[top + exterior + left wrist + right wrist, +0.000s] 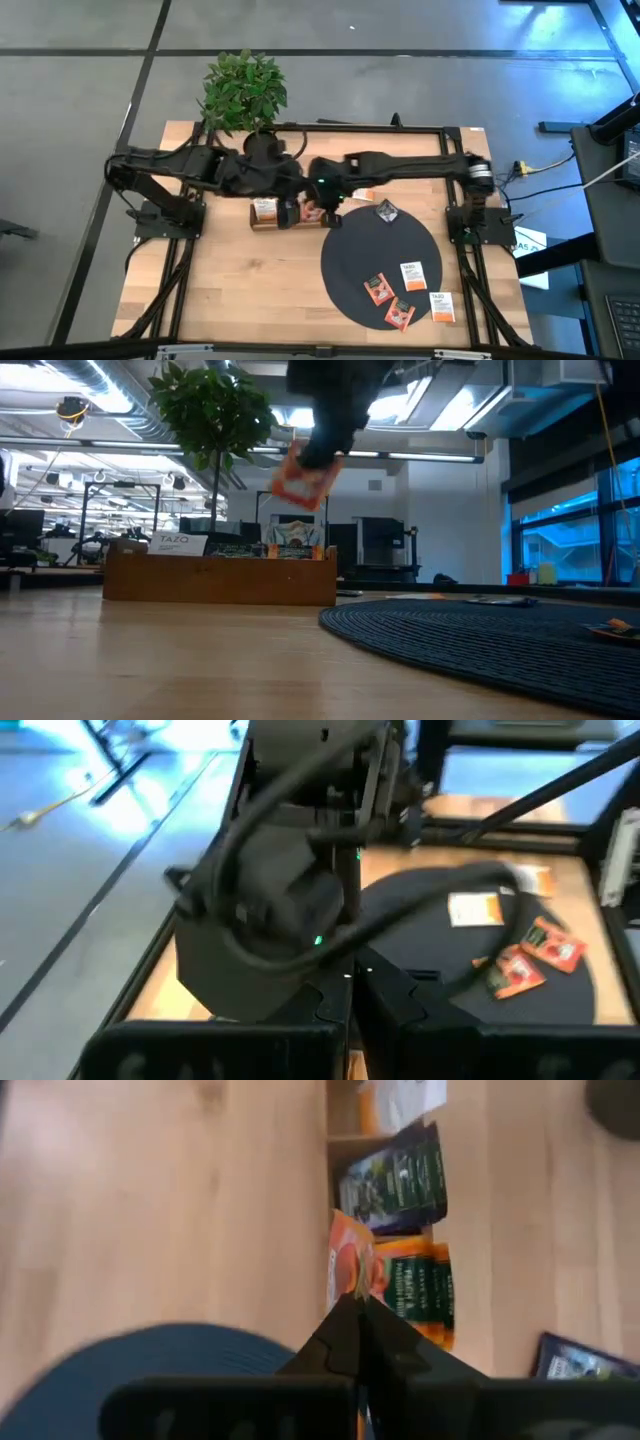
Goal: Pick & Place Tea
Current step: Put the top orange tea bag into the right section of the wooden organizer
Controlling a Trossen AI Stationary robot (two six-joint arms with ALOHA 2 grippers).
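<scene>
A: What is the right claw [360,1305] doing?

B: Its fingers are pinched tight on an orange sachet [348,1270], gripping it by one edge so it hangs clear above the wooden tray [220,575]. In the low view it dangles tilted, well off the tabletop [250,290].

A: Why hold it up there?

B: My guess is it needs to clear the tray wall before being lowered into a slot. Right under the claw sit sachets already filed: an orange and green one [415,1290], and beyond it a dark one [395,1185].

A: And the left claw [350,1010]?

B: Closed on nothing, moving well above the right one, over the tray.

A: Where is the rest of the tea?

B: Still on the black round mat [350,255], away from the claw toward the tabletop's front edge: two red ones [388,302], two white ones with orange print [426,290], and a dark one [386,211] close to the tray.

A: Any readable writing?

B: A white sachet [178,543] standing in the tray reads "TAZO". The one under the claw seems to say "PEACH", but I can't be sure.
</scene>
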